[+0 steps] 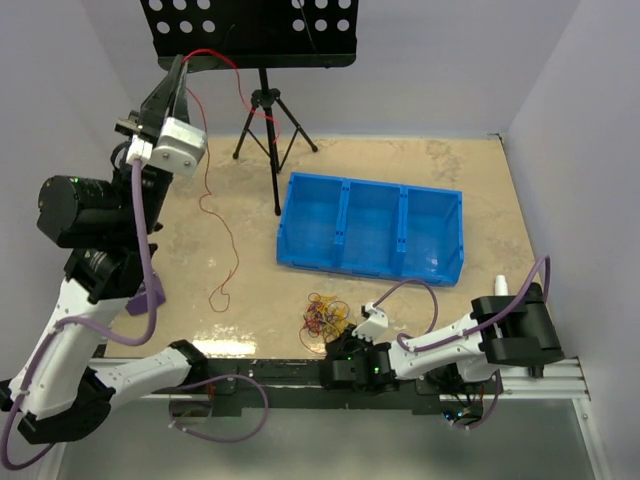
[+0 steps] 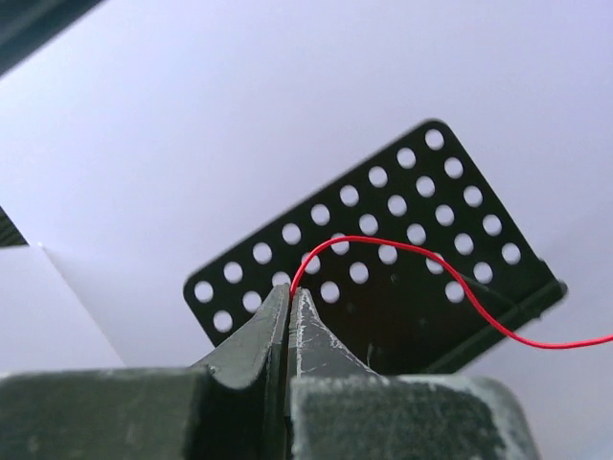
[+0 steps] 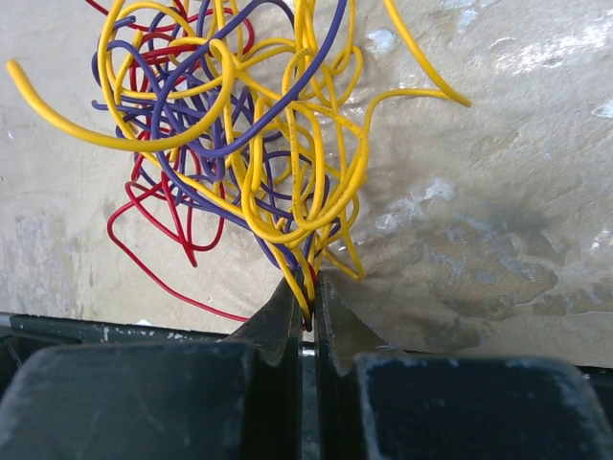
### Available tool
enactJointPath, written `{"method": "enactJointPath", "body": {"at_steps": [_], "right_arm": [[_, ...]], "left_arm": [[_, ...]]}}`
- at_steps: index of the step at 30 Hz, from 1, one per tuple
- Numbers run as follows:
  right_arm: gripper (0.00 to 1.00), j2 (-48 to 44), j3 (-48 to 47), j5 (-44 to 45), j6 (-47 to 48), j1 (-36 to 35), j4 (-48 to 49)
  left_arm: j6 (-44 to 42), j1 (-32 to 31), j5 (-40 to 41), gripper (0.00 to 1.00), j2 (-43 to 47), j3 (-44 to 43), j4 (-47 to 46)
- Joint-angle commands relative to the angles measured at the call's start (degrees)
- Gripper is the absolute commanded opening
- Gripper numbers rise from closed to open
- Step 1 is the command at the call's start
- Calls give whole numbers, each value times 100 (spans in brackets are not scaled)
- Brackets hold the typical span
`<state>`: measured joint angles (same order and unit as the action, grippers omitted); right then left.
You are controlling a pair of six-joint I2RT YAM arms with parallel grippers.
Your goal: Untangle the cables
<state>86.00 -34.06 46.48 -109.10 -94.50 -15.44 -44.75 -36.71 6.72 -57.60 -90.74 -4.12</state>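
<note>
1. Left gripper [image 2: 290, 299]: raised high over the far-left of the table [image 1: 460, 180], up at the level of the stand [image 1: 250, 30]. Fingers pressed together with only a hairline gap, and the red wire [image 2: 402, 243] is pinched right at the tips.
2. Red wire, left wrist view: leaves the fingertips, arcs up across the stand's perforated black plate, then drops and exits at the right edge of the picture.
3. Red wire, top view: one run goes right from the gripper and loops down near the stand's tripod. I can't tell whether it touches the stand. Another run hangs down from the gripper in loose waves, and its lower end lies on the table at near-left.
4. That lower end looks separate from the tangle [image 1: 325, 315], though the wire is too thin in the top view to be sure.
5. Tangle: on the table near the front edge, just in front of the blue bin [image 1: 375, 186] and apart from it. Right wrist view shows yellow, purple and red strands looped through each other, with yellow dominant.
6. Right gripper [image 3: 306, 305]: low at the table, at the near side of the tangle. Fingers nearly together, clamping a few strands at the tips; yellow and red are visible in the gap.
7. Bin: three compartments, no wire in any of them.
</note>
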Motion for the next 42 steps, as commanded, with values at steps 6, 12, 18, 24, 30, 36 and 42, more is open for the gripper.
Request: {"method": "enactJointPath", "body": {"at_steps": [6, 12, 18, 24, 30, 36, 42], "right_arm": [[0, -110, 23, -122, -67, -51, -486], [0, -83, 58, -148, -41, -95, -407], [0, -136, 102, -139, -32, -95, -407], [0, -215, 102, -113, -33, -95, -468], [0, -267, 119, -122, -50, -95, -512], [0, -329, 207, -148, -41, -95, -434], [0, -277, 207, -157, 38, -95, -302]], "left_arm": [[-297, 32, -1146, 0, -726, -498, -1740], [-174, 32, -1120, 0, -1147, -594, -2215], [-77, 23, -1200, 0, -1674, -1033, -2365], [-86, 32, -1138, 0, -2166, -1323, -2629], [-218, 32, -1366, 0, -2667, -1982, -2786], [-1096, 6, -1366, 0, -3019, -2062, -4367], [-1510, -3, -1674, 0, -3046, -2097, -4774]]}}
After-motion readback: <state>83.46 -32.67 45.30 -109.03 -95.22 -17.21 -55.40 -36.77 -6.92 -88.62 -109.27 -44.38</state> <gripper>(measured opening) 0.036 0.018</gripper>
